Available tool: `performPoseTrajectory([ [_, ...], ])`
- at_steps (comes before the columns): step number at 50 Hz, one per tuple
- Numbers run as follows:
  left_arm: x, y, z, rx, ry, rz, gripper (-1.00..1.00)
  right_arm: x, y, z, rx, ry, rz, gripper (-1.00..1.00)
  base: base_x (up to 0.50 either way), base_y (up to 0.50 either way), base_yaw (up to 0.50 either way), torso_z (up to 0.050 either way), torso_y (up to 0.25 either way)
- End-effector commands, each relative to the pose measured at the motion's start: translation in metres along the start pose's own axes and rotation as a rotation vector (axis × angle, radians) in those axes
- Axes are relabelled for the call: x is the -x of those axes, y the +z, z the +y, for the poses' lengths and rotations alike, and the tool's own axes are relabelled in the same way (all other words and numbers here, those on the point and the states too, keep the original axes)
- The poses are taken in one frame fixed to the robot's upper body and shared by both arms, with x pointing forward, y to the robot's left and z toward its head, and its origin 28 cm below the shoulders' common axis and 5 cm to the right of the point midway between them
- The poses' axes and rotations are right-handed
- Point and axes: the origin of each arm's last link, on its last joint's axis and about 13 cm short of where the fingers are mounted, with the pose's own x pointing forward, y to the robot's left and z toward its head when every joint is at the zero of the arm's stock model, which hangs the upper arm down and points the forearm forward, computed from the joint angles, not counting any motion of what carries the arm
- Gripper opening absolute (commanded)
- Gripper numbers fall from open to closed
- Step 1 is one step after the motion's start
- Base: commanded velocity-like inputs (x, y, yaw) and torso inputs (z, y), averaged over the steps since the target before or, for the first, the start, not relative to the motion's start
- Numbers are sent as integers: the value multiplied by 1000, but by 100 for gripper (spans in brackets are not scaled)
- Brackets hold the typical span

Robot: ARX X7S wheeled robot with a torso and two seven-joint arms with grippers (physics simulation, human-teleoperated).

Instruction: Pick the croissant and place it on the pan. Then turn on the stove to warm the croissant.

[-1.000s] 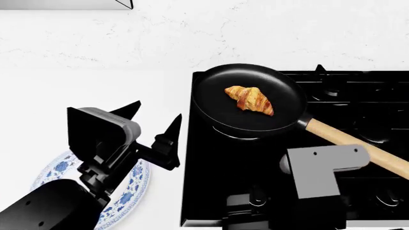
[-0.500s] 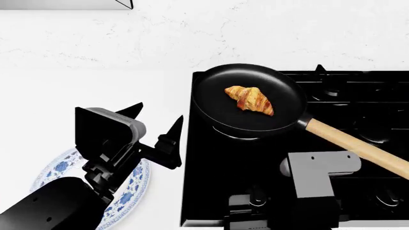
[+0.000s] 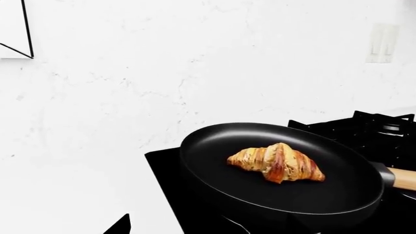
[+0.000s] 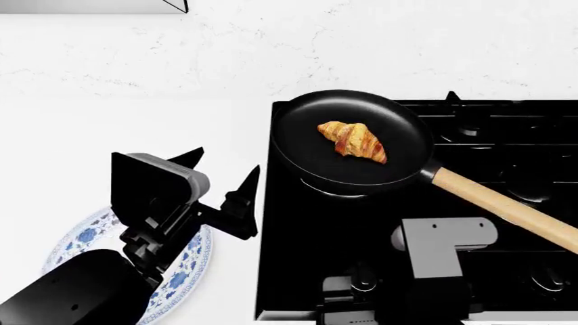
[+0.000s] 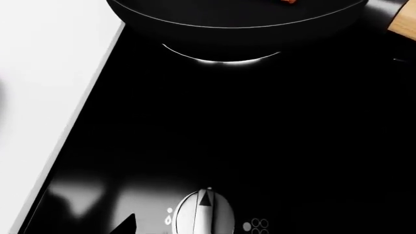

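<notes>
Taking the pan (image 4: 350, 139) as the landmark: nearest the robot, at the front edge of the stove (image 4: 298, 271) and well on the robot's side of the pan, the right gripper (image 4: 361, 298) hangs over the knob row, but its fingers are hidden under the grey wrist block, so whether they are apart or together cannot be told. The right wrist view shows one knob (image 5: 202, 214) with a pale pointer mark right below that camera, with the pan's underside beyond it. The risk here is a poor alignment: fingers closing off-centre would slip round the knob without turning it, and a neighbouring knob would light a burner not under the pan. A wide wrist swing could also catch the wooden handle (image 4: 501, 210), which juts toward the robot's right just beyond the arm, and drag the pan off its burner. To the pan's left, over the counter above a blue-patterned plate (image 4: 86, 237), the left gripper (image 4: 221, 177) hangs with fingers spread and empty. Farthest off, the croissant (image 4: 353, 141) lies loose near the pan's middle; a knocked pan could slide it.
</notes>
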Motion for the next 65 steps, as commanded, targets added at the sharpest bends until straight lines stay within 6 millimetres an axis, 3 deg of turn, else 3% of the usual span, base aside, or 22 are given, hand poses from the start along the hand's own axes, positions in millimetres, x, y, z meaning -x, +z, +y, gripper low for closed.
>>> performPoseTrajectory([
  [1, -1, -1, 1, 3, 4, 2, 100, -5, -2, -2, -3, 1, 21, 100, 0, 0, 0, 0, 0],
  [21, -1, -2, 0, 2, 3, 5, 100, -10, -2, -2, 11, 23, 35, 100, 0, 0, 0, 0, 0],
  [22, -1, -2, 0, 2, 3, 5, 100, -10, -2, -2, 12, 25, 36, -100, 0, 0, 0, 0, 0],
  [51, 1, -1, 0, 1, 4, 5, 100, -8, -6, -1, 16, 62, 34, -100, 0, 0, 0, 0, 0],
  [65, 3, 4, -2, -6, 16, -6, 100, -9, -9, -15, 49, 112, 74, -100, 0, 0, 0, 0, 0],
])
